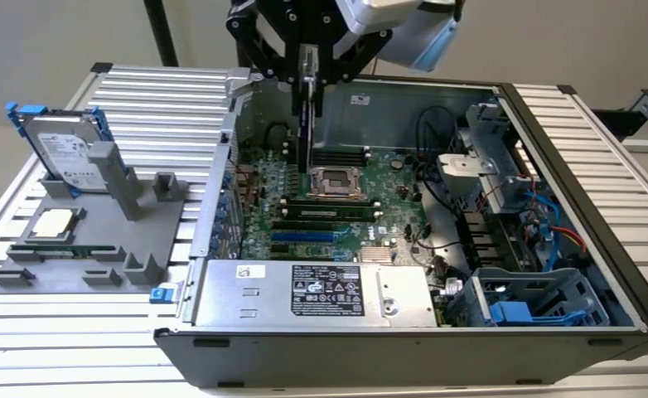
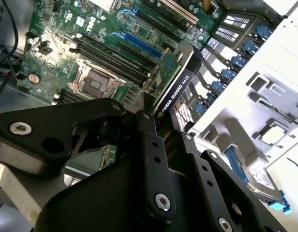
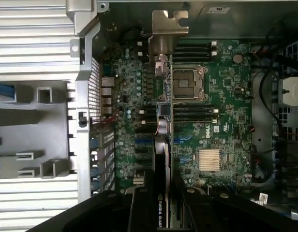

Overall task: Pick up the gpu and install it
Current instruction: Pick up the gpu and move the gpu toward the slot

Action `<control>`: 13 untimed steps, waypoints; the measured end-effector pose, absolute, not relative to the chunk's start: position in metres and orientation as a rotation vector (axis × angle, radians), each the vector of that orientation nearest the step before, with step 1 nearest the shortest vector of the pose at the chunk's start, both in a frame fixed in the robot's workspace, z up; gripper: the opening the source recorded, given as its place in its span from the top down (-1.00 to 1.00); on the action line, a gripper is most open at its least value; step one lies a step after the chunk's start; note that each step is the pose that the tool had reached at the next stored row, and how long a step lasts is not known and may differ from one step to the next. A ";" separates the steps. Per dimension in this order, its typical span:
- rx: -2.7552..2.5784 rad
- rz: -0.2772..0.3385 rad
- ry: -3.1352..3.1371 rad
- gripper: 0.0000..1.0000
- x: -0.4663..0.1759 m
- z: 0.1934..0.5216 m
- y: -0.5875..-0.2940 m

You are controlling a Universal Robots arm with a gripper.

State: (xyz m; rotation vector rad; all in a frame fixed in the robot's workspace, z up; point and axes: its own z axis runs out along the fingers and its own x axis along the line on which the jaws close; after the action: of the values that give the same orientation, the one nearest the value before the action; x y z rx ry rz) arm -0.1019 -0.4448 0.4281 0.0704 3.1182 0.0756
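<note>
gpu [image 1: 305, 124] hangs edge-on in the air over the motherboard [image 1: 346, 199] inside the open case [image 1: 545, 133], not seated in any slot. Fingers [image 2: 151, 140] are closed on its flat faces at one end, and the card runs level from them, bracket end farthest. Probably gripped there to leave bracket and connector edge free

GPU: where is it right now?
In the exterior view the gpu hangs edge-on in the gripper over the motherboard, just to the exterior view's left of the CPU socket.
</note>
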 end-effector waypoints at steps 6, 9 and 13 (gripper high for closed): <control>0.070 0.075 3.118 1.00 -0.085 0.428 -0.445; 0.071 0.075 3.118 1.00 -0.077 0.428 -0.445; 0.071 0.076 3.118 1.00 -0.066 0.428 -0.445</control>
State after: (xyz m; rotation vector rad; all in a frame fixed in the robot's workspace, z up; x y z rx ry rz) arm -0.0662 -0.4448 0.4281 0.0706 3.1182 0.0755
